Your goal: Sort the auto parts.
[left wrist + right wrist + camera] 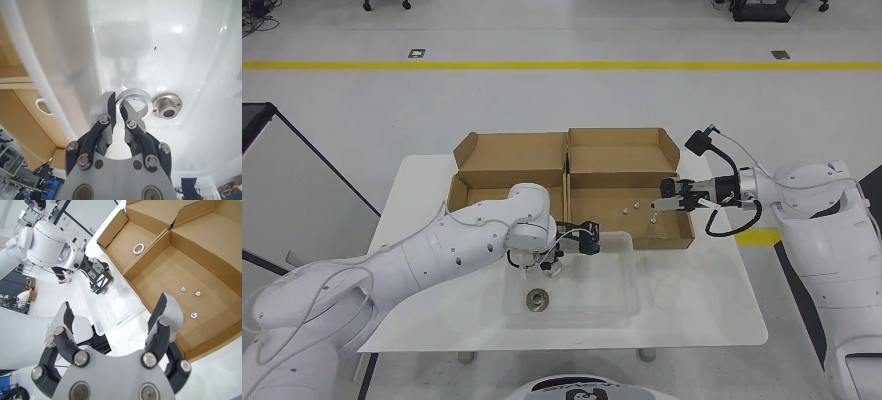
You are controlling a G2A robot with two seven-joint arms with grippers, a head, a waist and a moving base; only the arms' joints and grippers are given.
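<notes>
In the left wrist view my left gripper (117, 103) is down in the clear plastic bin (56, 56), shut on the wall of a silver metal ring (140, 94), one finger inside it and one outside. A flanged metal hub (167, 108) lies right beside the ring on the bin floor. From the top view, the left gripper (544, 266) is in the bin's back left part, with the hub (537, 299) just in front of it. My right gripper (657, 205) hangs open and empty over the right cardboard box (677, 235). It holds three small bolts (193, 315).
The left cardboard box (113, 245) holds one silver ring (138, 248). Both boxes stand side by side behind the bin (632, 290), flaps open toward the back. The white table (712, 300) has bare room to the bin's right and front.
</notes>
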